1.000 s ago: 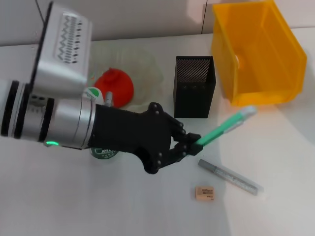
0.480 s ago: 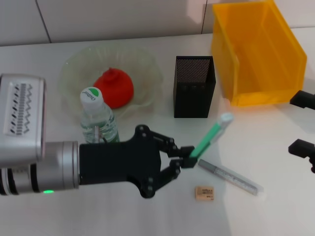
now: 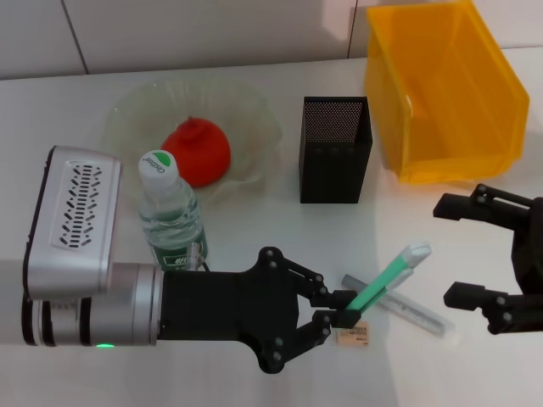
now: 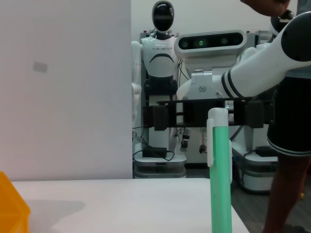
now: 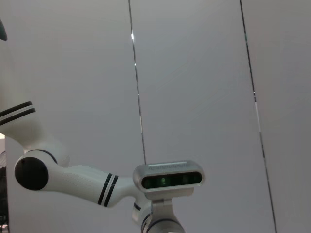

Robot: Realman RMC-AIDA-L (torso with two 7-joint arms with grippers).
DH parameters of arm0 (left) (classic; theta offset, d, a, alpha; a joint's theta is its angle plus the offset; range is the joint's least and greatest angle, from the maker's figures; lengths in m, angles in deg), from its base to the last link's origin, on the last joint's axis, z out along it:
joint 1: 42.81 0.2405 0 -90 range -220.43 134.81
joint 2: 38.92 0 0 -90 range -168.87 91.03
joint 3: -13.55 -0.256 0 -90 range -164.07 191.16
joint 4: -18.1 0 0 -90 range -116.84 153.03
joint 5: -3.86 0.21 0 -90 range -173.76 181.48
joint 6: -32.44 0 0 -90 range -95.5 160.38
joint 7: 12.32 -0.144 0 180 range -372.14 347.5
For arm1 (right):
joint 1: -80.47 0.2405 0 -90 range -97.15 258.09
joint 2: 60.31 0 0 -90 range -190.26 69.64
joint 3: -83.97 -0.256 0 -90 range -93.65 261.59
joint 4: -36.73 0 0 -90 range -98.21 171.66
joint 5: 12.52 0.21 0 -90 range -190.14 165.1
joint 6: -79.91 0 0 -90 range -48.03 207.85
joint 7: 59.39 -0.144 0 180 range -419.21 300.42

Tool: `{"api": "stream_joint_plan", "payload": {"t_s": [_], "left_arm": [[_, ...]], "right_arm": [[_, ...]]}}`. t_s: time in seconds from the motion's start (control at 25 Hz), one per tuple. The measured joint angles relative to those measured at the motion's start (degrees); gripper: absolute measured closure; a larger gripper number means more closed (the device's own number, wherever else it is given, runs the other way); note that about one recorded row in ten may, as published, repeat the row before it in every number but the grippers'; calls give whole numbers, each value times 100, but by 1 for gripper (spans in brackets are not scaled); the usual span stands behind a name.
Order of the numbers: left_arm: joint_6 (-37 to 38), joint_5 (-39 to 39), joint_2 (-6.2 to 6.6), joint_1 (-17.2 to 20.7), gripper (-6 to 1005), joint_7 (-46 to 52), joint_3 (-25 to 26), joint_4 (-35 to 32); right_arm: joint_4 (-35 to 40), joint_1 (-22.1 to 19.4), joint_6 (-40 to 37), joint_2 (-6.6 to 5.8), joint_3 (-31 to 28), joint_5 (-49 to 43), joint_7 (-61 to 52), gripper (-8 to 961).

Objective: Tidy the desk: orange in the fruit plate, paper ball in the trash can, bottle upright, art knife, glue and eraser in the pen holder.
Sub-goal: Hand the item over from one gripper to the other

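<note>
Green-barrelled art knife [image 3: 386,278] pinched in left pincer [image 3: 339,307] above eraser [image 3: 354,336]; right pincer [image 3: 462,251] spread at table edge

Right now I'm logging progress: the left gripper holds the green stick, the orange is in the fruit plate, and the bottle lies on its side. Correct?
One slip: the head view shows the bottle standing upright beside the fruit plate. The left gripper does hold the green stick, and the orange is in the plate.

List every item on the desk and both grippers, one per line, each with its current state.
orange: in the fruit plate
bottle: upright, capped
pen holder: upright
trash can: upright
green stick: held tilted above the desk
grey pen-like tool: flat on desk
eraser: on desk
left gripper: shut on green stick
right gripper: open, holding nothing
</note>
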Motion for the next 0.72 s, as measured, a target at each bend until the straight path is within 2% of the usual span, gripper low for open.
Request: {"api": "stream_joint_plan", "payload": {"t_s": [0.48, 0.72], "left_arm": [[291, 7, 17, -169, 886, 29, -33, 187], [265, -2, 18, -175, 884, 29, -11, 242]], "right_arm": [[-74, 289, -43, -3, 62, -573, -24, 170], [-79, 384, -50, -32, 318, -621, -55, 171]]}}
